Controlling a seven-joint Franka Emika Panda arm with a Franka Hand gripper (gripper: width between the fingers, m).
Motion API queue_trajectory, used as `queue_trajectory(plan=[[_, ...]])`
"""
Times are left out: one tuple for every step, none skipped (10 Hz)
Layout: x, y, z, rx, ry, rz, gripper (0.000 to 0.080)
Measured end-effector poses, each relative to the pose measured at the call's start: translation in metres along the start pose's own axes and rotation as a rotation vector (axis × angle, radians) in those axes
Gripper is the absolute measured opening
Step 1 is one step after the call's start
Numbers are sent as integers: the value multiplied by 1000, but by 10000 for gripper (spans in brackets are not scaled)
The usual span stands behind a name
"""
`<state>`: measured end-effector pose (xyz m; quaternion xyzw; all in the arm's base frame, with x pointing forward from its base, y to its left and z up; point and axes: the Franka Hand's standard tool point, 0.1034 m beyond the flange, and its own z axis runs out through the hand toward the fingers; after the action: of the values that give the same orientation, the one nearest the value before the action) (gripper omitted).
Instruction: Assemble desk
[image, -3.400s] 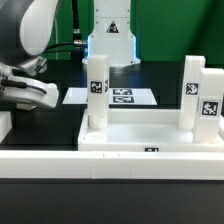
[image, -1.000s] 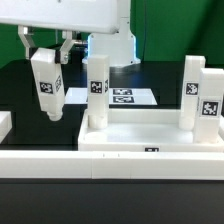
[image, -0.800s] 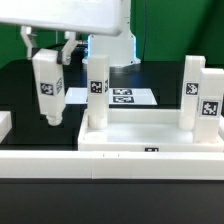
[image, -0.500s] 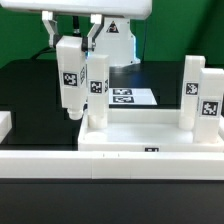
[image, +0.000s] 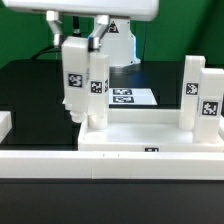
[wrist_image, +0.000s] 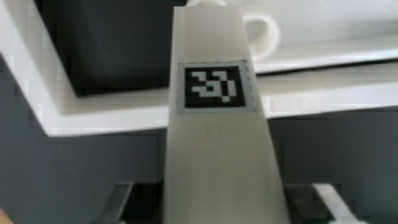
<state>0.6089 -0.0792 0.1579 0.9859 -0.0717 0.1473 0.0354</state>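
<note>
My gripper (image: 80, 28) is clamped on the top of a desk leg (image: 74, 75), which hangs upright in the air just beside a leg already standing in the desk top (image: 150, 134) (another stands at the exterior view's right). I judge this the carrying stage; next I must line its foot over a free corner socket and lower it.

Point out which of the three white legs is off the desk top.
The leg clamped in the gripper hangs in the air beside the nearer standing leg. That one and the leg at the exterior view's right stand upright on the desk top.
</note>
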Motion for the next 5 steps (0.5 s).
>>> queue_trajectory(plan=[[11,-6,-2,7,12,-73,291],[15,-9,0,20,-15,-123,291],[15,-9,0,18,-14,-123,291],[15,-9,1,18,-15,-123,291],[14,-9,1,18,-16,-123,291]])
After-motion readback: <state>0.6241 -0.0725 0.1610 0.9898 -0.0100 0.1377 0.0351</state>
